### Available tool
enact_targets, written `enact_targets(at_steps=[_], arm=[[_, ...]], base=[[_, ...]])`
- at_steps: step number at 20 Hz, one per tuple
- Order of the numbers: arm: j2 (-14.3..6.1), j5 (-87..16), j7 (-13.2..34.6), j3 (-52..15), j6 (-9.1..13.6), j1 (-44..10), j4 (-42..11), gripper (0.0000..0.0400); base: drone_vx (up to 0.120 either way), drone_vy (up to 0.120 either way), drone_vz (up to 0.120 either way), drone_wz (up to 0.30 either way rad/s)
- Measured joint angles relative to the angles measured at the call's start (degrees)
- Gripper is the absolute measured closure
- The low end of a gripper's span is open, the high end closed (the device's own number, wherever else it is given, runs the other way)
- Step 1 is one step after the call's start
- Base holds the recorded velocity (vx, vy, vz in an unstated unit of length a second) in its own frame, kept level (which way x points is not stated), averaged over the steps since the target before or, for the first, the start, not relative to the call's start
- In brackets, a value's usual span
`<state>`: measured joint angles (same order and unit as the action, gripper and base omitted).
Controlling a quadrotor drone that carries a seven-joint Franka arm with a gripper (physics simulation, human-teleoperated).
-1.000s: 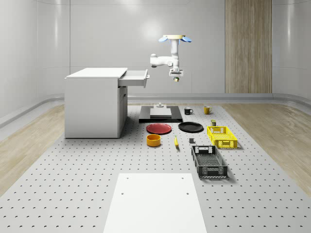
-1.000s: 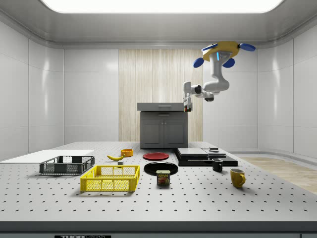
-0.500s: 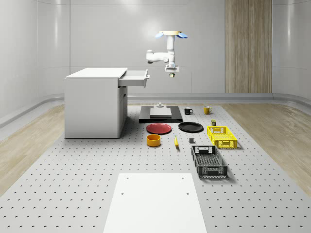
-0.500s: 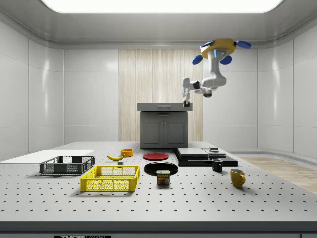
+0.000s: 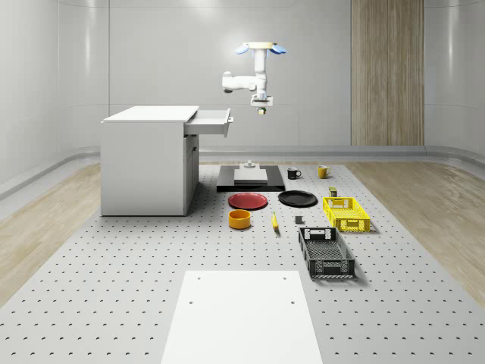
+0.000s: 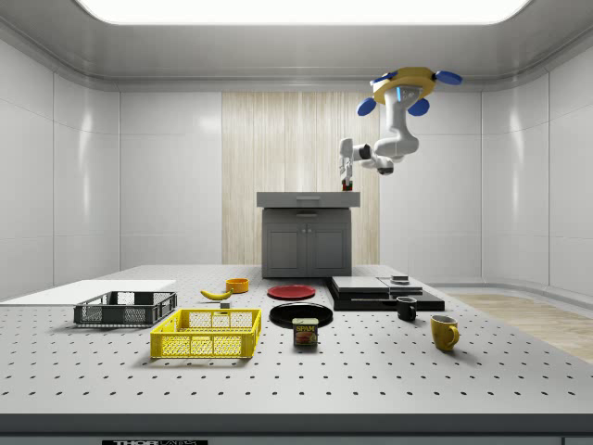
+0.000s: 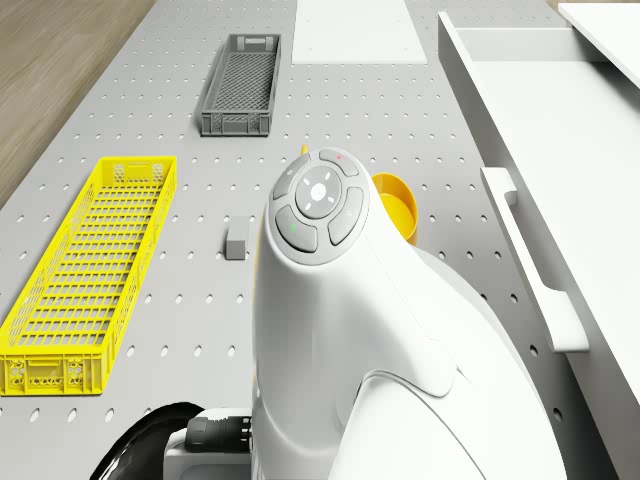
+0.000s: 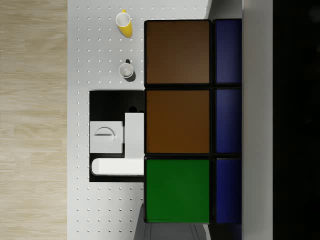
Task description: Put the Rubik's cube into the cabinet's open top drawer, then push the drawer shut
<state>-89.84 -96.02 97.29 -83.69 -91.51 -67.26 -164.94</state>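
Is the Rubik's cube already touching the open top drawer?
Apart. In the whole-scene view the Rubik's cube, held in the gripper under the hovering drone, hangs right of the drawer, with wall showing between them.

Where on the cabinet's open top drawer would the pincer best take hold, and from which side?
Probably the handle, mid-length: a long bar standing off the drawer front, with a gap behind it. Come from the front, away from the cabinet, closing across the bar. The pincer, beside the drawer under the hovering drone, is shut on the Rubik's cube.
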Motion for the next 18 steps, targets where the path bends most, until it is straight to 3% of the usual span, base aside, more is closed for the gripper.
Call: enact_targets(at_steps=[4,18], arm=[[-0.2,0.1,0.0,0.0,-0.2,0.0,0.0,0.0075],[-0.7,0.3,0.1,-0.1,-0.7,-0.1,0.0,0.0075]], base=[[0.0,-0.12,0.12,0.0],[0.0,-0.12,0.0,0.0]])
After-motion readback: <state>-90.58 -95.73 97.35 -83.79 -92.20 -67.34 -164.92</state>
